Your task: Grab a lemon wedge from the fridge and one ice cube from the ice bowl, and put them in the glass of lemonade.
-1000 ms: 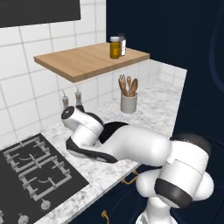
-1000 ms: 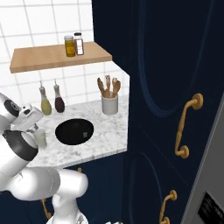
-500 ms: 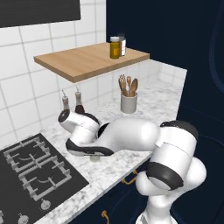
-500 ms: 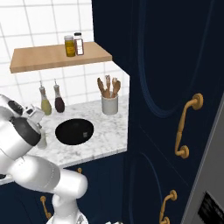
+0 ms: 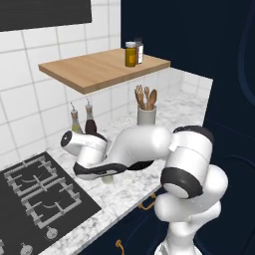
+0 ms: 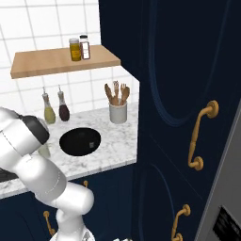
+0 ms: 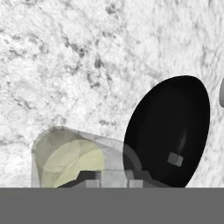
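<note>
Fingers (image 7: 114,183) sit at the lower edge of the hand view, directly above the glass (image 7: 74,159) of pale yellow lemonade; whether they are open or closed cannot be told. Glass stands on the marble counter (image 7: 87,65), just beside a black bowl (image 7: 168,131) holding one small grey ice cube (image 7: 175,159). In the right base view the bowl (image 6: 80,141) lies near two bottles (image 6: 55,107) and a utensil holder (image 6: 118,112), under a wooden shelf (image 6: 56,61).
</note>
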{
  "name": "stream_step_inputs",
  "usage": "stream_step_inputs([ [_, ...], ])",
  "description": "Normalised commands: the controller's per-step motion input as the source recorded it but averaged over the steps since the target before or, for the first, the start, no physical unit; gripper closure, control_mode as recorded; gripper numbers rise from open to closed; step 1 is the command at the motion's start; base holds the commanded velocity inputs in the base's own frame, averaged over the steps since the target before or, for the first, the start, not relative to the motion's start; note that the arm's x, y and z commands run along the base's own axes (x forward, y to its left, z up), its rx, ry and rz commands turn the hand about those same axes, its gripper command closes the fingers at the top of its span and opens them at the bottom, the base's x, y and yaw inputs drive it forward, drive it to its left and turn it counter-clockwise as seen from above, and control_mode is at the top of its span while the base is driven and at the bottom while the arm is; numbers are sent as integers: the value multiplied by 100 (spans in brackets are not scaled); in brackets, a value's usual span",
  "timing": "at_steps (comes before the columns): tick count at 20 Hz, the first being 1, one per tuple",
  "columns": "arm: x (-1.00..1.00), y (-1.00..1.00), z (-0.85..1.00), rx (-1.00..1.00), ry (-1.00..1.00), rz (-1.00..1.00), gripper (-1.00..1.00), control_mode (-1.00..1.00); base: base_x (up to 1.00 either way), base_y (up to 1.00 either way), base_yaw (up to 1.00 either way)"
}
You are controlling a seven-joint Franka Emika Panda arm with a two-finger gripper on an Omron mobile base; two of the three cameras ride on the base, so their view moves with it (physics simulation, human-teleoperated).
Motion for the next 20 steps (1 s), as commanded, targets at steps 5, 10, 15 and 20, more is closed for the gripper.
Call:
stream_step_inputs([
  [5, 0, 0, 2, -2, 0, 0, -100, -100, 0, 0, 0],
  [10, 0, -8, 9, 0, -1, 0, -100, -100, 0, 0, 0],
  [15, 0, -12, 2, 0, -2, 0, -100, -100, 0, 0, 0],
  [20, 0, -23, 0, 0, -1, 0, -100, -100, 0, 0, 0],
])
